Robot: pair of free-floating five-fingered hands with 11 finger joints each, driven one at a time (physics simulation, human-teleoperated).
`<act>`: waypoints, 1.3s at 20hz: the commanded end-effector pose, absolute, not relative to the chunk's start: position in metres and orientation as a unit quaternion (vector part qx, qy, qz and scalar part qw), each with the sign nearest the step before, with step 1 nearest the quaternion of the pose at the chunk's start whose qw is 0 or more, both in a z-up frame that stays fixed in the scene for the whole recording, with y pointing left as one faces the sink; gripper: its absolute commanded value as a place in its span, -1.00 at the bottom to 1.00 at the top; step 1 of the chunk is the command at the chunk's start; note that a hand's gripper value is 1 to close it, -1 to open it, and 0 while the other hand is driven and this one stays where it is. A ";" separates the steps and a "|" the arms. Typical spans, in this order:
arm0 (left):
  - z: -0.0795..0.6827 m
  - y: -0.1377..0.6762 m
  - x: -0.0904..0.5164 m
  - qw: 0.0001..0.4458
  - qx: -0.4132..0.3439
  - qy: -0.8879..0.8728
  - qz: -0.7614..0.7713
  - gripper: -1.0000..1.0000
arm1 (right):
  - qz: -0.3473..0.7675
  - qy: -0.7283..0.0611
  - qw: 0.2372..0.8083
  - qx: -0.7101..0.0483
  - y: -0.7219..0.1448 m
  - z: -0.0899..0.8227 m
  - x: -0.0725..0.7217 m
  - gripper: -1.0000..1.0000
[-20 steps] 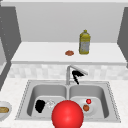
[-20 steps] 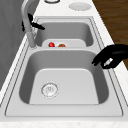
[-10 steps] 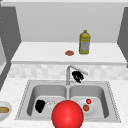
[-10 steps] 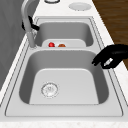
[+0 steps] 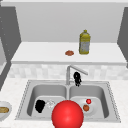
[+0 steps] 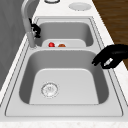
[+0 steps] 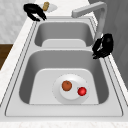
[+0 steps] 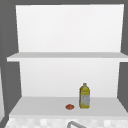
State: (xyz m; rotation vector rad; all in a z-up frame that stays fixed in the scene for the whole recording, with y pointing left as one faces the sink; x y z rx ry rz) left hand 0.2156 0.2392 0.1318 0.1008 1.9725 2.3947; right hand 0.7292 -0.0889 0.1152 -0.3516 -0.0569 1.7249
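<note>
A big red ball [image 5: 67,114] in the front view is cut by the lower edge and hides the front rim of the sink [image 5: 110,100] and part of the plate [image 5: 93,110]. The bowl [image 5: 3,110] at the left is cut by the picture's edge. The faucet [image 8: 75,124] is barely in the upper view, cut off below. In the left side view the left robot hand [image 6: 112,56] runs off the right edge. Whether the right robot hand [image 7: 103,45] touches the faucet cannot be told.
</note>
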 end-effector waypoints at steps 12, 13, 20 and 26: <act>0.132 0.239 0.216 0.019 0.032 0.635 0.771 0.00 | 0.755 -0.267 0.593 -0.085 -0.134 0.088 0.725 1.00; 0.132 0.239 0.216 0.019 0.032 0.635 0.771 0.00 | 0.752 -0.276 0.593 -0.081 -0.137 0.088 0.724 1.00; 0.132 0.239 0.216 0.019 0.032 0.635 0.771 0.00 | 0.729 -0.349 0.587 -0.049 -0.154 0.077 0.710 1.00; 0.132 0.239 0.216 0.019 0.032 0.635 0.771 0.00 | 0.727 -0.386 0.552 -0.131 -0.151 0.100 0.695 1.00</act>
